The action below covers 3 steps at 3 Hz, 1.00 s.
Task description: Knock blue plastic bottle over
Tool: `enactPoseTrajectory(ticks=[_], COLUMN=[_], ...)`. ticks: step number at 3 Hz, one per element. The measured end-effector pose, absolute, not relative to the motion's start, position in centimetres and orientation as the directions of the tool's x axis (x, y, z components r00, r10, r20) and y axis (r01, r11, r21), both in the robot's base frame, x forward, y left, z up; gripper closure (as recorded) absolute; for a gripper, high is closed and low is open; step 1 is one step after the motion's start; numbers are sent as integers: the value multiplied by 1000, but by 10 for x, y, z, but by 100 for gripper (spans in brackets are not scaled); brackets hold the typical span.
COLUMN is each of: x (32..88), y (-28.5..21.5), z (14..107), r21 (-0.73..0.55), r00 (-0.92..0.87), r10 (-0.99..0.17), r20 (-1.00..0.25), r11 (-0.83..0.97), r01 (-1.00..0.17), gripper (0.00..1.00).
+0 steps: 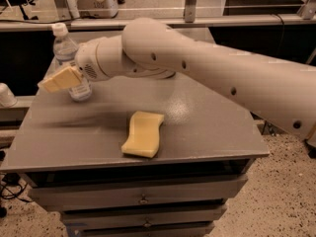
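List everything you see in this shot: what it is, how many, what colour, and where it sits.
blue plastic bottle: one, clear bluish with a white cap, upright near the table's far left corner, partly behind the gripper.
sponge: one, yellow, lying flat near the table's front middle.
table: one, grey, centre of view.
drawers: grey, stacked under the table's front edge.
white object: one, at the left edge beyond the table; cannot tell what it is.
arm: one, white, reaching in from the right over the table.
gripper: one, tan, at the arm's end, in front of the bottle's lower half.

Grey table (207, 127), upright blue plastic bottle (63, 51), sponge (143, 134), tool (57, 80) alongside
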<state>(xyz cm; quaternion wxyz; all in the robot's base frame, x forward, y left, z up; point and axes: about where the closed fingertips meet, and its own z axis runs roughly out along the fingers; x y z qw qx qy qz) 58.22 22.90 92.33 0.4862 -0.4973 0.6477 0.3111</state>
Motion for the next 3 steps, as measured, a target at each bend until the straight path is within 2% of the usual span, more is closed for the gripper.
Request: enactPoseTrajectory(ticks=[3], x=[592], y=[202], z=[924], r21=[-53], r00=[-79], r10=[-338], r20=[-938], r11=[362], r01=[-931], gripper=[87])
